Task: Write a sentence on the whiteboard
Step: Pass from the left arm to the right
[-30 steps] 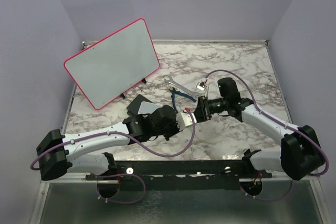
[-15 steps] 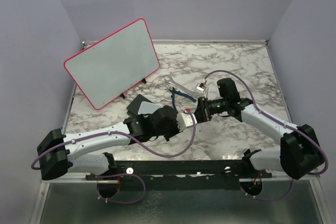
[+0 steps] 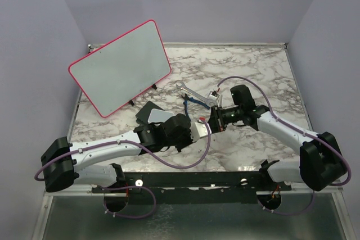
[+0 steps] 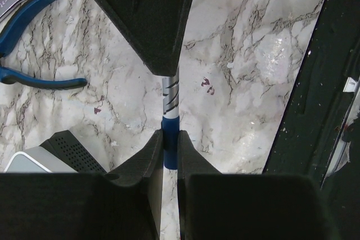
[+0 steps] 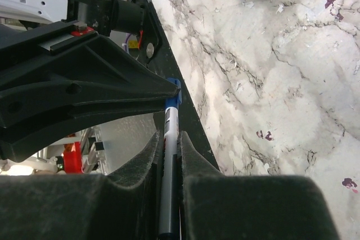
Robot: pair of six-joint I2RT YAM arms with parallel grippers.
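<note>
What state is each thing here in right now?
whiteboard: propped up, tilted, blank.
marker: held between both grippers.
left gripper: shut on marker.
right gripper: shut on marker.
pliers: lying on table, unheld.
wrench: lying on table, unheld.
eraser: lying on table.

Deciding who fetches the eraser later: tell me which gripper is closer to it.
Left. The left gripper is just right of the eraser, its wrist beside it; the right gripper lies farther right, past the left one, where both clamp the marker.
</note>
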